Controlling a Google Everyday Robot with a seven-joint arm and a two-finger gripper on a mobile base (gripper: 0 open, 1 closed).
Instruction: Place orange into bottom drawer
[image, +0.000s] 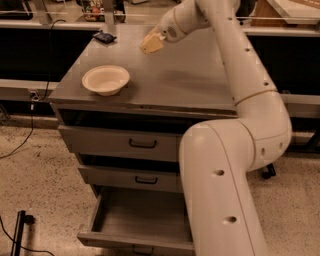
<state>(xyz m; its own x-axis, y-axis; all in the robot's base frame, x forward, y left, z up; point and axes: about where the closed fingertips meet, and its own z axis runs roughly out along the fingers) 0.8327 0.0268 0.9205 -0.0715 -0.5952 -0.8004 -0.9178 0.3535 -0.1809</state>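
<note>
On the cabinet (190, 80) top, a small dark object (104, 36) lies at the back left corner, and a cream bowl (105, 79) sits near the front left edge. Below the top, the two upper drawers (115, 142) are shut, while the bottom drawer (140, 215) is pulled out, its flat grey floor bare. Right of the bowl, the gripper (151, 44) hangs just above the back middle of the cabinet top; I cannot tell whether it is spread or pinching, and the orange cannot be made out there. The white arm (250, 85) rises at the cabinet's right.

Three drawers (142, 143), one bowl (105, 80), one end effector (151, 43) above.
</note>
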